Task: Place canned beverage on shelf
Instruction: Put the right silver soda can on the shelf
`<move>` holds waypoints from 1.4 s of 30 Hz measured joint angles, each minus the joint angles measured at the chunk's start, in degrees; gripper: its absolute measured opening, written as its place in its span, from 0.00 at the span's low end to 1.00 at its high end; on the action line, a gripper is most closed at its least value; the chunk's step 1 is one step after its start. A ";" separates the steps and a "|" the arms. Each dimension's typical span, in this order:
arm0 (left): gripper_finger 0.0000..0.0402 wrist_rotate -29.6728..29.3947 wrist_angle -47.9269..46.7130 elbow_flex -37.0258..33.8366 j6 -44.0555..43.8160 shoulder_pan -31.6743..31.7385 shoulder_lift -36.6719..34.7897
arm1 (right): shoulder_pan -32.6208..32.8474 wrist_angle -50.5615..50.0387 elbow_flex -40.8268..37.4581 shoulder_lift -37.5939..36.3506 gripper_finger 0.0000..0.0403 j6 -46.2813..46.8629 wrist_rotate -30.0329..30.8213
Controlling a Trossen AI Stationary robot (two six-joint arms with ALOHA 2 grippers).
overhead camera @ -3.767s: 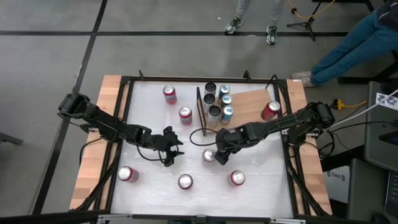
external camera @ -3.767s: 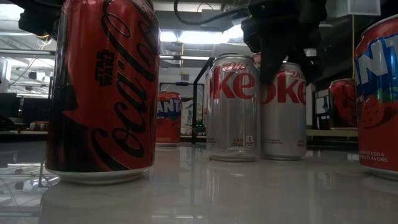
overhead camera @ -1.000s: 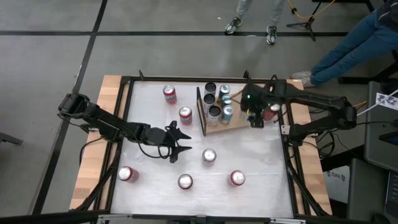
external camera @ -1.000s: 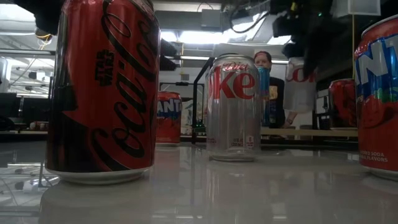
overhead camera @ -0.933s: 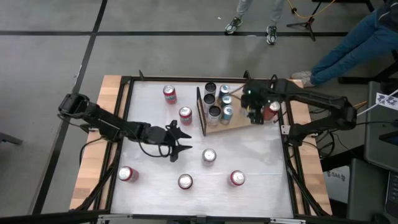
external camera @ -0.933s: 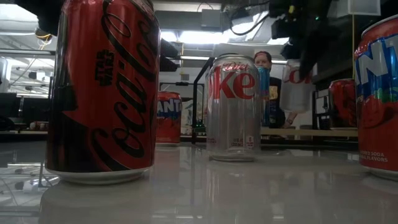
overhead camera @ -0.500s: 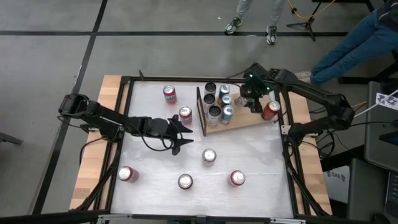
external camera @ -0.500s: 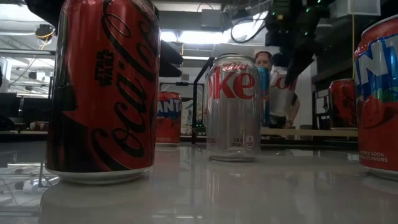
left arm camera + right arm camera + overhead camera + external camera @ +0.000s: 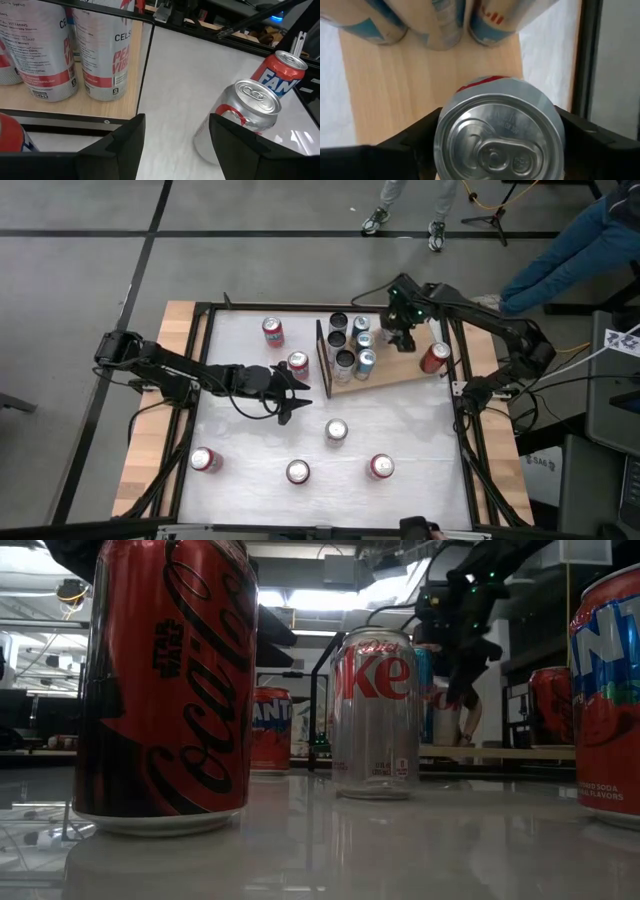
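Note:
The shelf (image 9: 400, 362) is a light wooden board with a black upright frame (image 9: 321, 360) at its left end. Several cans (image 9: 346, 360) stand on it near the frame, and a red can (image 9: 434, 357) stands at its right end. My right gripper (image 9: 402, 332) is over the board's far part, shut on a silver Diet Coke can (image 9: 497, 135), which also shows in the low view (image 9: 447, 712). My left gripper (image 9: 291, 387) is open and empty, left of the frame, near a red can (image 9: 298, 363). My right gripper pinches the silver can between its two fingers, one on each opposite side just below the top rim (image 9: 440, 142). The fingers (image 9: 402, 147) come from above, pointing down. The can is upright over the board (image 9: 395, 85); whether its base touches the board, I cannot tell.
Loose cans stand on the white table: a silver one (image 9: 336, 430), red ones (image 9: 297, 471) (image 9: 381, 466) (image 9: 204, 459) near the front, another (image 9: 273, 330) at the far left. A black rail (image 9: 300, 306) frames the table. A person's legs (image 9: 405, 205) show beyond the far edge.
My right gripper has carried the silver can toward the table's far edge and up over the board's far part; the can stays upright. My left gripper has gone a little toward the far edge and right, toward the shelf frame, staying open.

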 joint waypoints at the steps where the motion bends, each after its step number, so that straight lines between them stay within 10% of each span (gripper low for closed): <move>1: 0.53 -0.01 0.00 0.00 -0.29 0.00 0.00 | 0.00 0.49 0.00 0.04 0.74 -0.82 0.00; 42: 0.53 -0.15 -0.02 0.00 -2.49 0.11 0.00 | 0.17 2.61 0.00 0.06 0.89 2.09 -5.42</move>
